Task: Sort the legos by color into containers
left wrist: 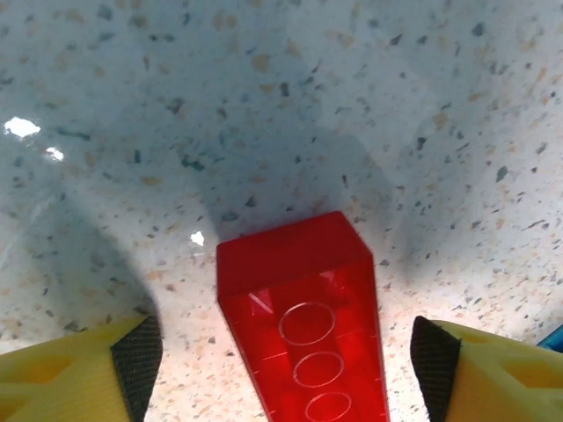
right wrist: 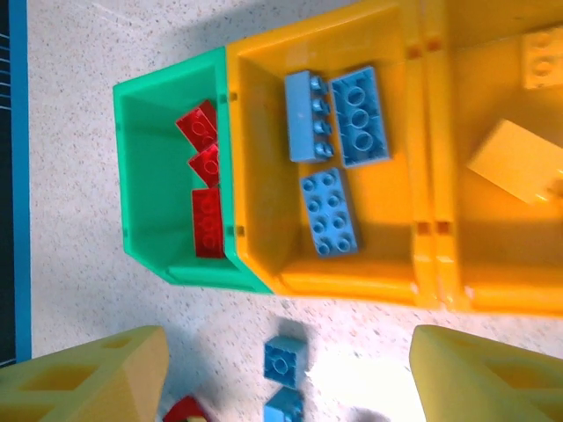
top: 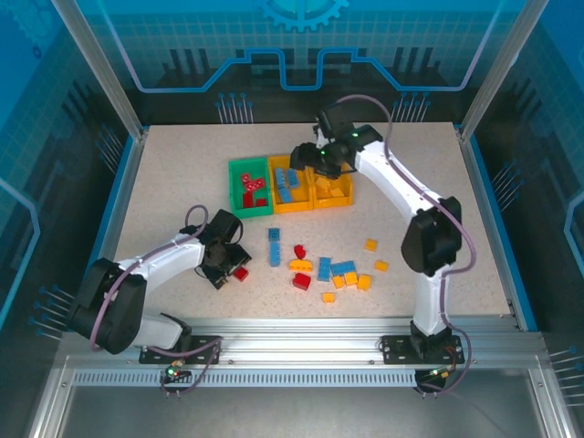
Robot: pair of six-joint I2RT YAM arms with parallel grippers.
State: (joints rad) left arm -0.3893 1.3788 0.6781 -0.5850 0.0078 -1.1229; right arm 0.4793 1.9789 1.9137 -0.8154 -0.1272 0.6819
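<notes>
Straddling the red brick short of the green bin, left fingers apart, we are risking a skewed pinch flicking it away; right fingers also apart.

Bare speckled tabletop lies open left of the green plastic bin; scattered red, blue and orange plastic bricks crowd the middle, while the white right arm seemingly overhangs the two joined yellow-orange plastic bins.

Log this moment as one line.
left gripper: open, straddling red brick | right gripper: open, above bins | green bin: reds | middle bin: blues | table: loose bricks
</notes>
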